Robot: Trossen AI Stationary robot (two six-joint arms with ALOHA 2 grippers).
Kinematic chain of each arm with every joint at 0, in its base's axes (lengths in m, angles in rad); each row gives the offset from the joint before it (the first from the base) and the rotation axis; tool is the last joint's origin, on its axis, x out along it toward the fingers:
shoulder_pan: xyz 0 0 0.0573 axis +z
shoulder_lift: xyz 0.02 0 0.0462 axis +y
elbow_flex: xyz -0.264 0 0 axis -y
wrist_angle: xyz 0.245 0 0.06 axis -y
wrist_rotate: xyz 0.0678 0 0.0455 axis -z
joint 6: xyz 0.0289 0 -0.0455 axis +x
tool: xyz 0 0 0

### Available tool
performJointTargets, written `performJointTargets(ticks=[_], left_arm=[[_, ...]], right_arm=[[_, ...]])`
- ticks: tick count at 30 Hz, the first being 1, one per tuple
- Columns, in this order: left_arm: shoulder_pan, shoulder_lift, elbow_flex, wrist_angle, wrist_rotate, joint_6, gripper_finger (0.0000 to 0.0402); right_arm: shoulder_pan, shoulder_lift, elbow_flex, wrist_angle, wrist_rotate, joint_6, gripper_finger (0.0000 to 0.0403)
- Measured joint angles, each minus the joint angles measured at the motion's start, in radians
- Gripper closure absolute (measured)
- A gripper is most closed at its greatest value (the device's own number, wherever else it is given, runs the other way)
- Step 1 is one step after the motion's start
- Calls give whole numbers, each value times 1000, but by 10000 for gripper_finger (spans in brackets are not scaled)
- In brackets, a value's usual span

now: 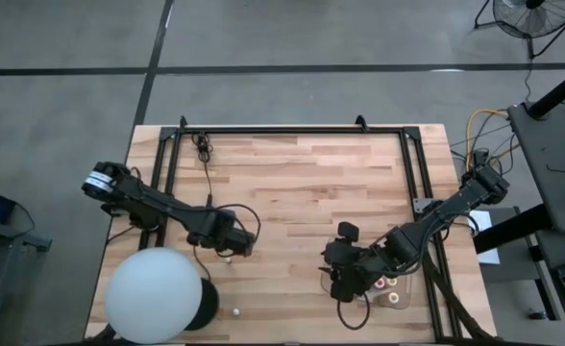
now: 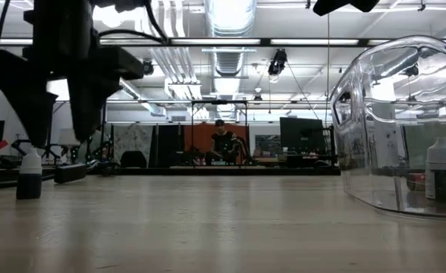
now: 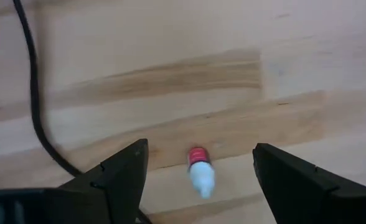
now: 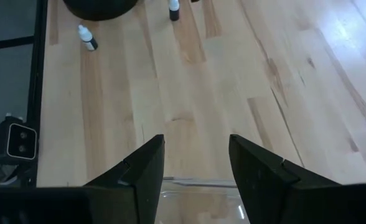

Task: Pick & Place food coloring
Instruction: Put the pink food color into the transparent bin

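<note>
A tiny food coloring bottle (image 3: 200, 171), red and white, stands on the wooden table right below my left gripper (image 3: 200, 148), which points down, open, with a finger on either side and clear of it. The low view shows the gripper (image 2: 56, 140) above the upright bottle (image 2: 29, 174). A second small bottle (image 1: 234, 311) stands near the table's front edge. My right gripper (image 4: 195, 140) hangs open over the left rim of the clear tray (image 1: 409, 298), nothing between its fingers. Several bottles (image 1: 388, 285) sit in the tray.
A big white ball (image 1: 153, 293) on a dark base fills the near left corner, close to both loose bottles. A black cable (image 3: 33, 93) trails over the wood beside the left gripper. A black frame (image 1: 292, 130) borders the table. Bare wood lies between the two arms.
</note>
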Motion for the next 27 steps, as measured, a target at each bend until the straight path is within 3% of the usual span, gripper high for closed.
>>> performJointTargets(ticks=[8, 13, 20, 27], left_arm=[[-1, 68, -11, 30, 90, 26, 141], [13, 124, -11, 56, 212, 96, 141], [57, 156, 6, 61, 238, 180, 141], [183, 156, 11, 61, 456, 305, 141]], right_arm=[[0, 0, -4, -1, 1, -29, 232], [-1, 0, -6, 0, 1, -34, 232], [-1, 0, -8, -4, 2, -43, 232], [-3, 0, -8, -4, 2, -48, 232]])
